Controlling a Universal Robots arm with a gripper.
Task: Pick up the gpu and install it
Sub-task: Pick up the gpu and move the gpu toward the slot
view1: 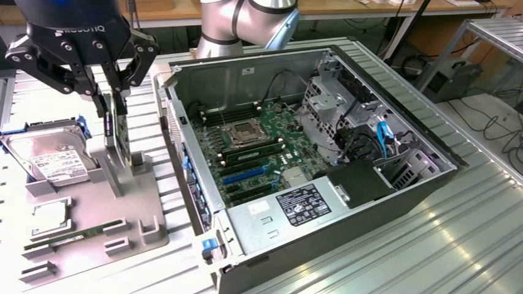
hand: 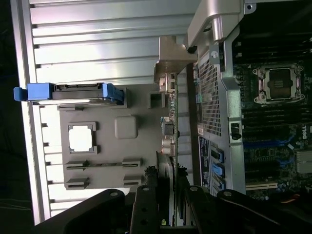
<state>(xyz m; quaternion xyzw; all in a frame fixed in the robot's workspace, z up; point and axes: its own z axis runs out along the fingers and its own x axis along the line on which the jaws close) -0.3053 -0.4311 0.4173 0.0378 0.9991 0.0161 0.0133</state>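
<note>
I am watching the hand [hand: 168, 195] clamping its fingers [hand: 146, 204] on both faces of the gpu [hand: 169, 134], which is standing on edge at the grey holder [hand: 141, 144], just beside the open computer case [hand: 229, 97].

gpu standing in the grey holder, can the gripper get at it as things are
Probably yes. The gripper is right at the top edge of the gpu, with nothing between them; the hard drive and the computer case stand off to either side.
</note>
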